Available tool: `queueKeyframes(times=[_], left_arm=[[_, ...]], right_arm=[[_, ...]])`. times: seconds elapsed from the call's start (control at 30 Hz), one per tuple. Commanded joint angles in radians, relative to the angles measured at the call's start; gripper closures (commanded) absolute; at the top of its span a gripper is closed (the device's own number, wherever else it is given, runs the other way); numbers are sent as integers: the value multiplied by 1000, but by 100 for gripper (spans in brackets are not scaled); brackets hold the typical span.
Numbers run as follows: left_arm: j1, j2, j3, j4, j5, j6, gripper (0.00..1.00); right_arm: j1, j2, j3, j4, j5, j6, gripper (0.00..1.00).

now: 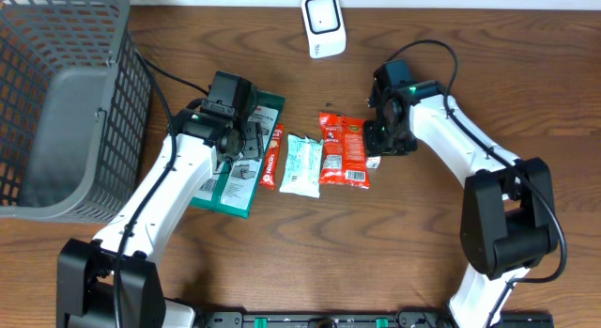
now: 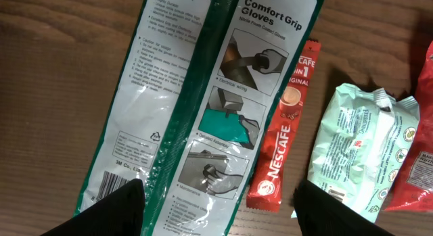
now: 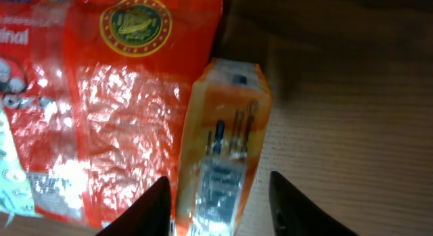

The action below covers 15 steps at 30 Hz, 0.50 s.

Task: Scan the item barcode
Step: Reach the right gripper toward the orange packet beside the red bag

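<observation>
A small orange sachet point(image 3: 226, 148) lies on the wood beside a red snack packet point(image 3: 115, 107). My right gripper point(image 3: 220, 212) is open and straddles the sachet's near end: the left finger point(image 3: 145, 209) is close to its edge and the right finger stands clear of it. From overhead, the right gripper point(image 1: 385, 140) is at the red packet's point(image 1: 345, 149) right edge. My left gripper point(image 2: 220, 216) hangs open over a green-and-white gloves package point(image 2: 203, 107), holding nothing; one finger partly hides a barcode point(image 2: 108, 185). The white scanner point(image 1: 322, 24) stands at the back centre.
A red Nescafe stick point(image 2: 284, 128) and a pale green packet point(image 2: 355, 148) lie between the gloves package and the red packet. A grey plastic basket point(image 1: 66, 102) fills the left side. A black cable runs from the basket's side toward the left arm.
</observation>
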State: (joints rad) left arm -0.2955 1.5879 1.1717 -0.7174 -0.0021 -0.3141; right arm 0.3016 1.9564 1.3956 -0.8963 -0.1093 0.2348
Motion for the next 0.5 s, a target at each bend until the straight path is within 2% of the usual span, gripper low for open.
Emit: queueKeyframes(times=[0.0,0.07,0.13,0.17,0.47], left_arm=[[2,6,-4,-3,-2,3,29],[2,6,-4,-3,-2,3,29],[2,6,-4,-3,-2,3,29],[2,6,-4,-3,-2,3,29],[2,6,-4,-3,-2,2,29]], right_arm=[[8,16,-5,8,8,5,64],[8,19,-5,13,8,4,72],[8,19,-5,12,27,4,88],[6,16,-4,4,51,4,90],[-110,-49,5,-102,232,4,89]])
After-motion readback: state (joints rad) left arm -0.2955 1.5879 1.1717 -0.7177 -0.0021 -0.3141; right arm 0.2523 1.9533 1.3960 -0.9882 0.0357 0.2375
